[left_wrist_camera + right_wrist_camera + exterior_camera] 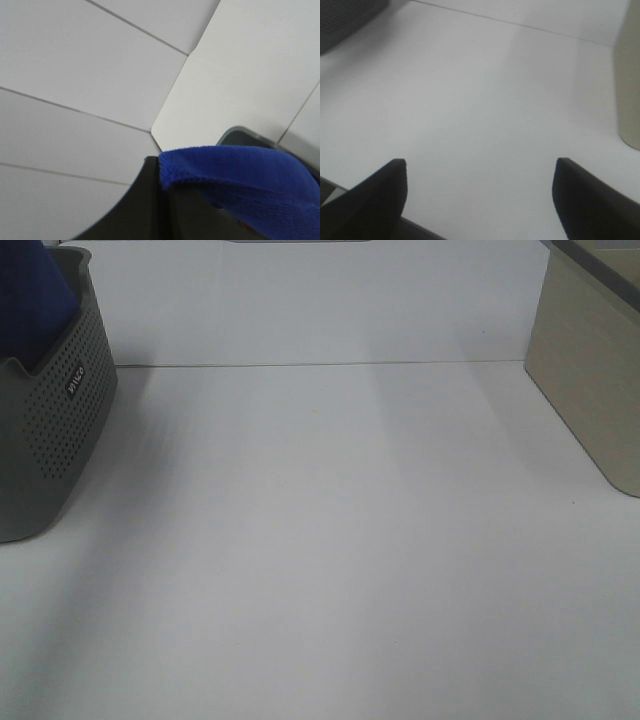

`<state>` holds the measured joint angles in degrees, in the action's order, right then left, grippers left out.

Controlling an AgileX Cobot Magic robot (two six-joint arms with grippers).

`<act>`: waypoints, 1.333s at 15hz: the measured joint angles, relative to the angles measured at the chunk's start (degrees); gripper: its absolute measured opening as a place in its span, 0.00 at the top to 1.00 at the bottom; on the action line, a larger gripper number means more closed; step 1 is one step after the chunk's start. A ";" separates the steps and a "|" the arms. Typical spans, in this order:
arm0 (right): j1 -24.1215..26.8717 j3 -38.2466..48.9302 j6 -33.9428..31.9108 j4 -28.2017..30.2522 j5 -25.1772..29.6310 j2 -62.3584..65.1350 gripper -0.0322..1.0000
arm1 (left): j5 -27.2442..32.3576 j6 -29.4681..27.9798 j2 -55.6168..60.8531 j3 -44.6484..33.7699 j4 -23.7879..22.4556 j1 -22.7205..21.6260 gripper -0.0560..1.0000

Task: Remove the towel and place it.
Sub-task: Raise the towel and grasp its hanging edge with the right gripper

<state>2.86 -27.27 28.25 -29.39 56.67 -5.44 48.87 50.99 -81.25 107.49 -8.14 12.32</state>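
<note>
The royal-blue towel [35,300] sticks up out of the grey perforated basket [60,430] at the far left of the exterior high view. In the left wrist view a hemmed edge of the towel [240,175] lies across the dark finger of my left gripper [160,175], which is shut on it; a grey curved rim [245,131] shows just behind. My right gripper [480,161] hangs open over the bare white table, its two dark fingertips [395,185] far apart and nothing between them. Neither gripper shows in the exterior high view.
A beige box [590,380] stands at the right edge of the white table [330,540], and it also shows in the right wrist view as the beige box [630,80]. The basket's corner [345,20] appears there too. A white wall rises behind the table.
</note>
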 joint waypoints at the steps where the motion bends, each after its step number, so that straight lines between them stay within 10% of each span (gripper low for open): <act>1: 0.00 0.00 3.04 -3.21 -0.63 -1.49 0.22 | 0.00 0.00 0.17 0.00 0.17 1.49 0.95; 5: 0.00 0.00 33.92 -29.62 -2.98 -20.51 0.23 | 3.09 5.27 0.23 0.00 0.34 15.30 0.95; 12: 0.00 0.00 73.45 -60.79 -1.55 -50.53 0.23 | 3.32 20.23 -0.86 -1.95 0.46 26.18 0.95; 15: 0.00 -0.40 90.07 -69.21 5.90 -64.52 0.23 | -3.15 23.20 -1.66 -2.12 0.86 30.14 0.95; 20: 0.00 -6.82 94.60 -69.90 12.15 -79.93 0.23 | -5.50 27.16 -7.68 -2.35 1.26 30.65 0.95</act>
<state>2.86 -34.09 122.84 -99.29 68.81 -85.37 43.37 78.15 -88.92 105.14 -6.88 42.97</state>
